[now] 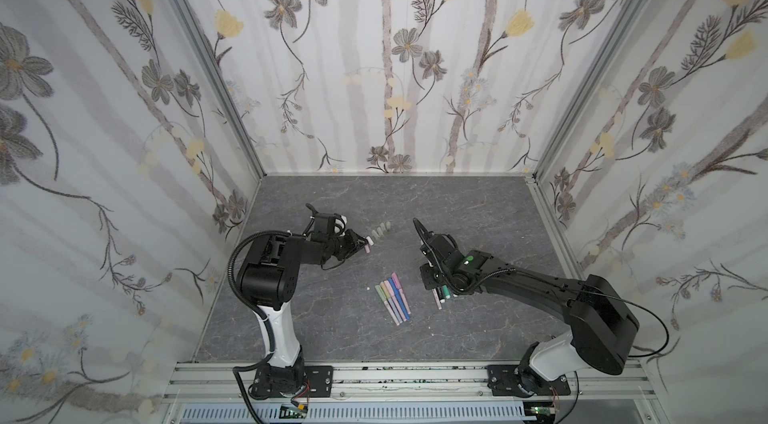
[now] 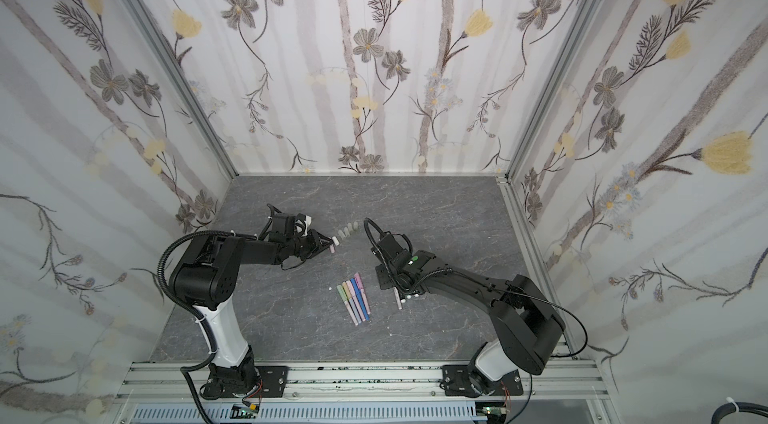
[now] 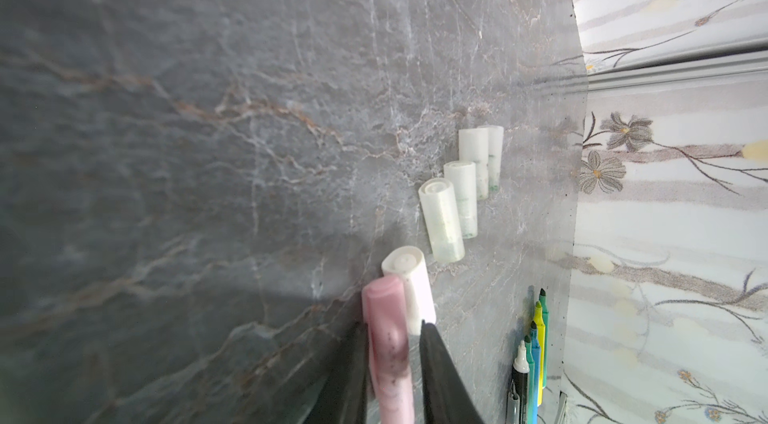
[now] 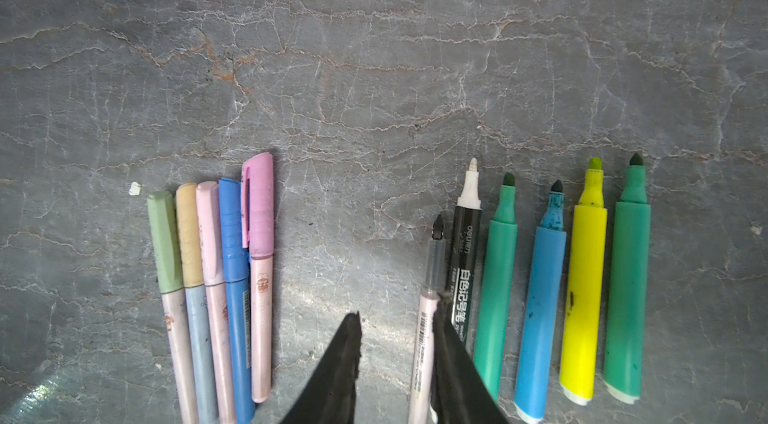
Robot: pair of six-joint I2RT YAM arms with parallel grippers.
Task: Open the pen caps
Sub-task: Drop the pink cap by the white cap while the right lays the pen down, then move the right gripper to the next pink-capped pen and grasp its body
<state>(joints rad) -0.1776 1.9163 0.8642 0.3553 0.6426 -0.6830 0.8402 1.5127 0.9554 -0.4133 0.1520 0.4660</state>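
My left gripper (image 3: 392, 324) stands open around a pink pen cap (image 3: 386, 318), with a gap showing on one side. The cap lies on the table (image 1: 367, 249) at the near end of a row of translucent pen caps (image 3: 442, 218), seen in both top views (image 2: 346, 230). Several capped pastel pens (image 4: 212, 255) lie side by side mid-table (image 1: 392, 297). My right gripper (image 4: 397, 318) is open over the table. A thin uncapped pink pen (image 4: 428, 343) lies against one finger, beside uncapped black (image 4: 465, 255), teal, blue (image 4: 544, 297), yellow and green markers.
A small white scrap (image 4: 134, 188) lies just beyond the capped pens. Flowered walls (image 1: 395, 68) close the grey marbled table (image 1: 353, 339) on three sides. In both top views the right wrist hides its own fingers and most of the uncapped markers (image 1: 440, 297).
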